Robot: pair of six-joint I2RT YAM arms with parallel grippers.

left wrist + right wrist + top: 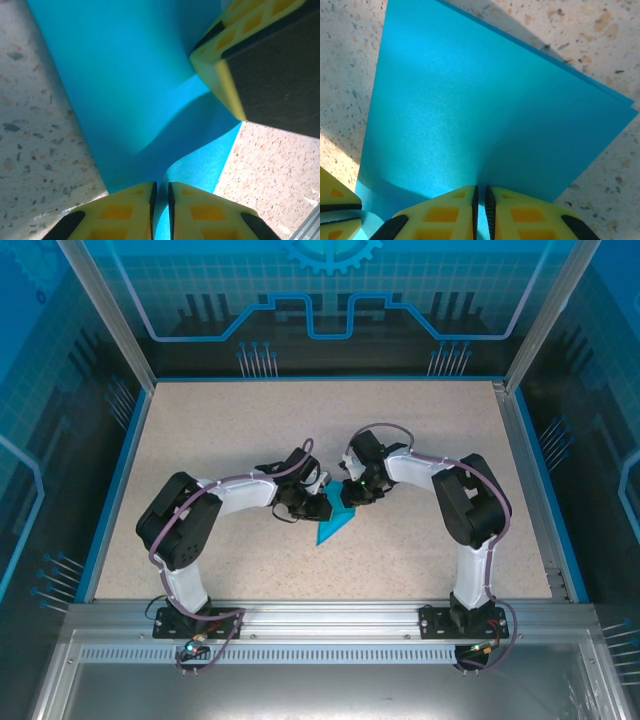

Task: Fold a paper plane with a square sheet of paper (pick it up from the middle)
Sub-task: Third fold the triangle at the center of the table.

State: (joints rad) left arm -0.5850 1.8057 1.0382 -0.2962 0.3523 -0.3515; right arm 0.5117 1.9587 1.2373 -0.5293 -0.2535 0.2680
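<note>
Speckled beige table [450, 440], blue-edged, see-through blue walls [330, 300] all round; mid-table the left gripper [161, 192] and right gripper [480, 195] are both at the folded blue paper [335, 525].

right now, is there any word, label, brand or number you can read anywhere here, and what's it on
No readable text anywhere.
On the folded cyan-blue paper sheet: nothing, it is plain.
On the translucent blue back wall panel: a gear outline and circuit-style lines, no letters.
On the yellow-and-black right hand: no label visible.
</note>
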